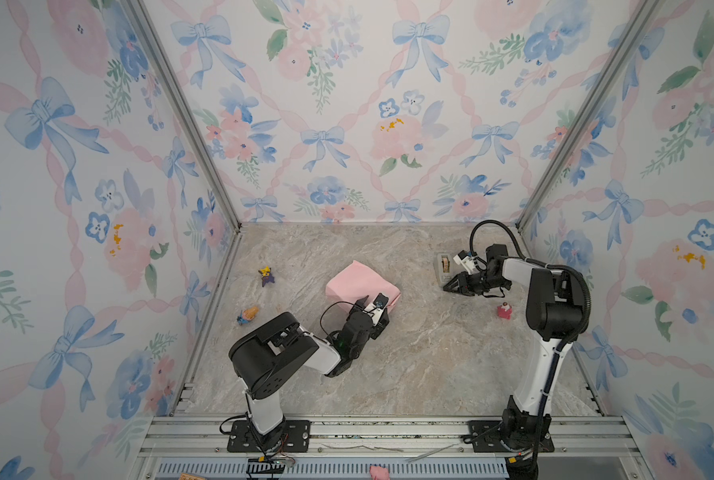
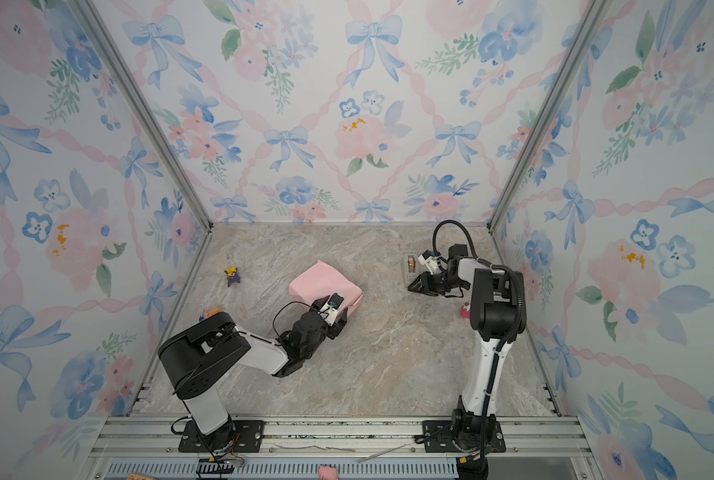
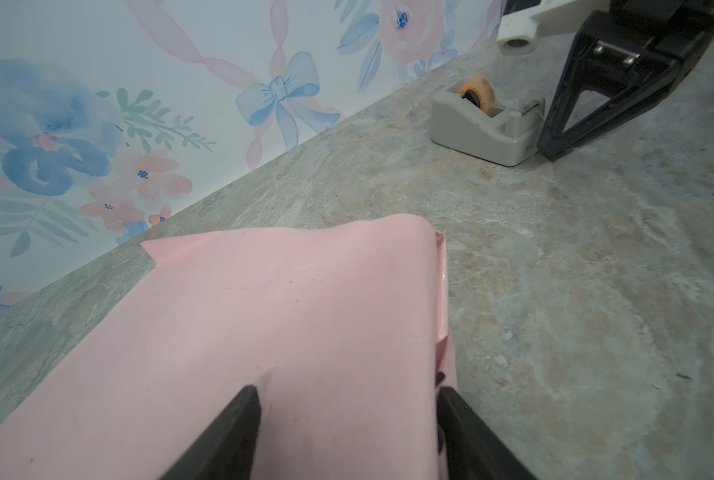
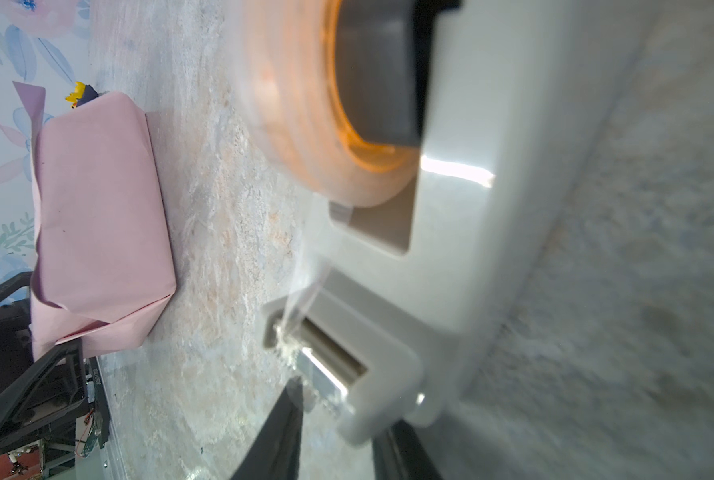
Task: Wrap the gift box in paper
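Note:
The paper (image 1: 359,282) (image 2: 322,282), pink side out, is folded around a squarish parcel in the middle of the table. The gift box is hidden under it. My left gripper (image 1: 365,305) (image 3: 347,395) is open at the parcel's near edge. One finger (image 3: 243,415) rests on the paper's top and dents it; the other stands at the folded side. My right gripper (image 1: 447,286) (image 4: 340,415) is closing at the cutter end of the grey tape dispenser (image 1: 444,264) (image 4: 471,208). A finger (image 4: 289,419) there touches the loose end of the tape.
Small toys lie around: a purple and yellow figure (image 1: 266,276) at the left, an orange and blue one (image 1: 248,315) nearer the left wall, a red one (image 1: 504,311) by the right arm. Floral walls close three sides.

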